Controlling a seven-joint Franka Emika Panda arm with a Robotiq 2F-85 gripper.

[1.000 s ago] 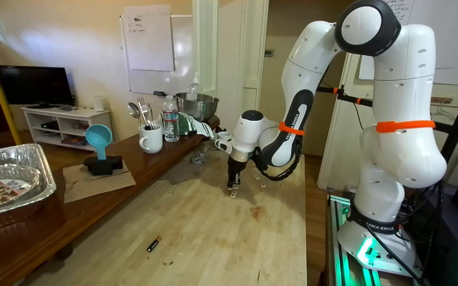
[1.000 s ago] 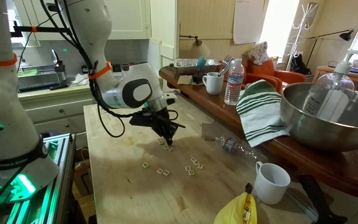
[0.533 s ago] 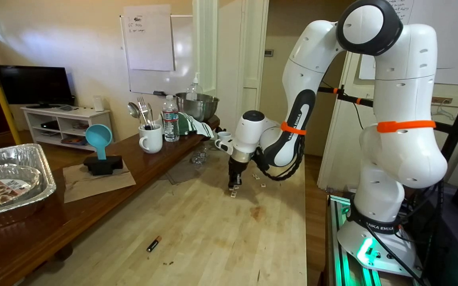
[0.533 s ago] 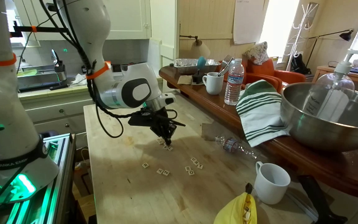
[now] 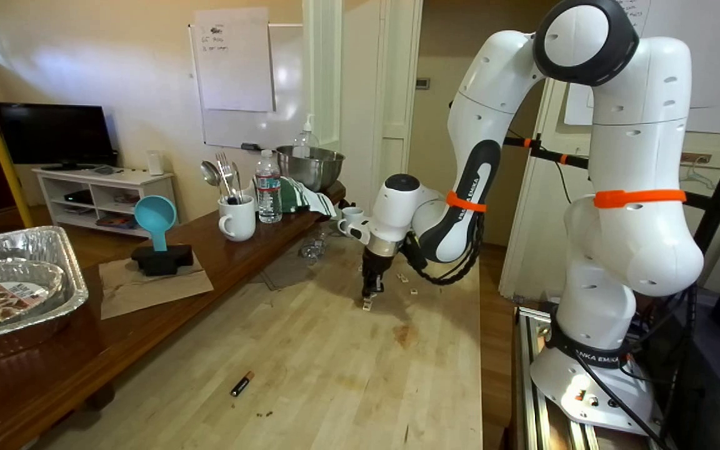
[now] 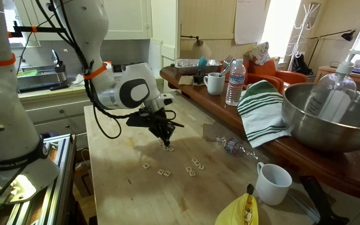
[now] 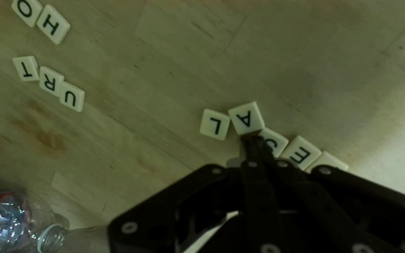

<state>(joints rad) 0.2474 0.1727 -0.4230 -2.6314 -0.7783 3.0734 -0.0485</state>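
The gripper, fully closed and empty, stands at the edge of the A tile, which lies on the wooden tabletop between the L tile and a partly hidden tile

Observed at lower right a gripper, dark fingers closed together and tips over the lower edge of the A tile; cannot confirm contact; noted L tile just beside, to the left; found to the right a slanting row of partly covered tile, E tile and partly hidden end tile; recorded well apart, at left, T tile, R tile and U tile in a slanting chain; above these, H tile beside an O tile cut off by the top edge; logged clear plastic bottle lying at lower left, mouth pointing right; beneath, wooden tabletop, brown-stained at left.
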